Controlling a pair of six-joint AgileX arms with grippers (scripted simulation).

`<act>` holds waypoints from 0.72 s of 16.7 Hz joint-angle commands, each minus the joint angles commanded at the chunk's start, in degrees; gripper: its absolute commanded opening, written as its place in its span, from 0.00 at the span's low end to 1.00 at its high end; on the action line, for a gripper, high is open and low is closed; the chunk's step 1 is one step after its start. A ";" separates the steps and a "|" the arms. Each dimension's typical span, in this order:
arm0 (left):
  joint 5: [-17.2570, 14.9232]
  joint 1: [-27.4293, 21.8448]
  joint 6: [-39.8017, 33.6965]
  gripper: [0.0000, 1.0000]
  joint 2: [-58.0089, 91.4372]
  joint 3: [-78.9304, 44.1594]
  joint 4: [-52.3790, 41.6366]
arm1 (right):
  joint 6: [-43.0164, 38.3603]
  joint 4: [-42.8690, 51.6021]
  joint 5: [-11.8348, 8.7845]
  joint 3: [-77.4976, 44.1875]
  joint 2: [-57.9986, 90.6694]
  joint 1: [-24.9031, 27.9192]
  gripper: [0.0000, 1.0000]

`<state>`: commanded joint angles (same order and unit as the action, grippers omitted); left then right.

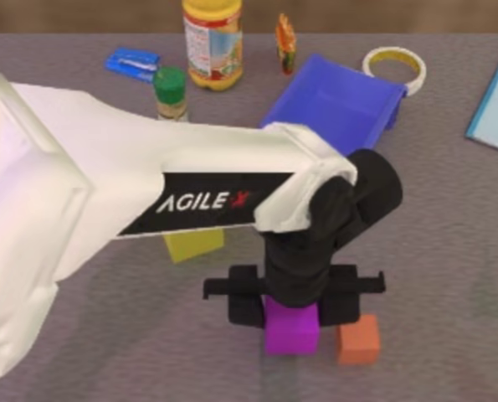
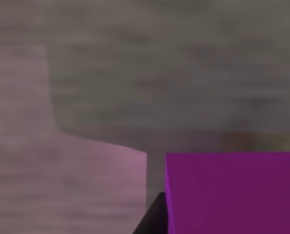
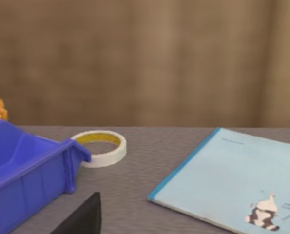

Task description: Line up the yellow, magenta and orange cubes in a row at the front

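Largest first: yellow cube (image 1: 193,243), lying toward the middle of the bench (image 1: 449,218), mostly hidden beneath the left arm's white forearm, set back from the front edge and well apart from the other two. Not yet in the row, by the look of it.

Next, magenta cube (image 1: 291,328), at the front of the bench, directly under the left hand (image 1: 292,308). Hand pointed straight down, one dark finger on either side of the cube, along the row's own line; in the left wrist view a finger (image 2: 152,219) pressed against the magenta face. Judged to be gripping the cube, though whether resting on the bench or just off it cannot be told.

Smallest, orange cube (image 1: 359,339), just beside the magenta one on its right side, a narrow gap between, both near the front edge.

Key relation for what follows: yellow behind and to the left of the hand, nearer the left arm.

Right arm parked out of the top view; right hand's state cannot be told.
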<state>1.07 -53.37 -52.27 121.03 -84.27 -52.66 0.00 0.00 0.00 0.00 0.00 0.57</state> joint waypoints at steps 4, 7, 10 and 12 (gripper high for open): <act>0.00 0.00 0.00 0.83 0.00 0.00 0.00 | 0.00 0.00 0.00 0.00 0.00 0.00 1.00; 0.00 0.00 0.00 1.00 0.00 0.00 0.00 | 0.00 0.00 0.00 0.00 0.00 0.00 1.00; 0.00 0.00 0.00 1.00 0.00 0.00 0.00 | 0.00 0.00 0.00 0.00 0.00 0.00 1.00; 0.00 0.00 0.00 1.00 0.00 0.00 0.00 | 0.00 0.00 0.00 0.00 0.00 0.00 1.00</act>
<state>1.07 -53.37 -52.27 121.03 -84.27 -52.66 0.00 0.00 0.00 0.00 0.00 0.57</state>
